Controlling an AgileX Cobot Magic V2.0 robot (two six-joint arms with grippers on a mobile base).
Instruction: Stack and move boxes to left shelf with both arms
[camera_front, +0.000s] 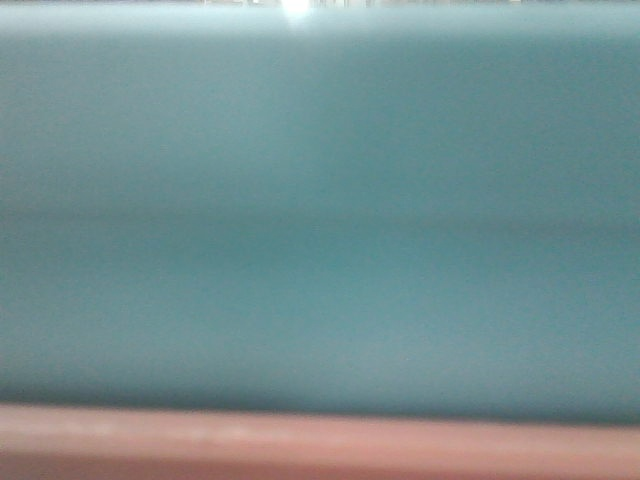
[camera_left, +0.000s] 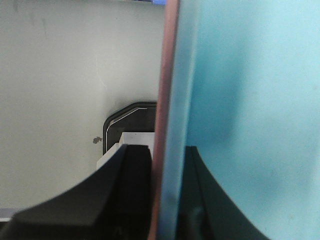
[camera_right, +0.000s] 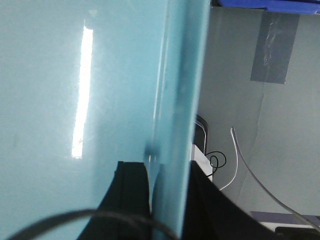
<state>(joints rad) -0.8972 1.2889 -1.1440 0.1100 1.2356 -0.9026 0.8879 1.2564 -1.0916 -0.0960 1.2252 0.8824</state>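
Blue box (camera_front: 320, 220): we found it filling the front view, pink box (camera_front: 320, 440) rim directly beneath, the two nested. Left gripper (camera_left: 165, 200): we saw it clamped on both boxes' walls, pink outside. Right gripper (camera_right: 167, 200): clamped on the blue wall. Beyond: white table (camera_left: 60, 75), grey tape (camera_right: 275, 50), white cable (camera_right: 250, 165).

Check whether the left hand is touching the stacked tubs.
Touching. The left wrist view shows the left hand with one finger on either side of the nested walls, the pink tub outside and the blue tub inside, with no gap.
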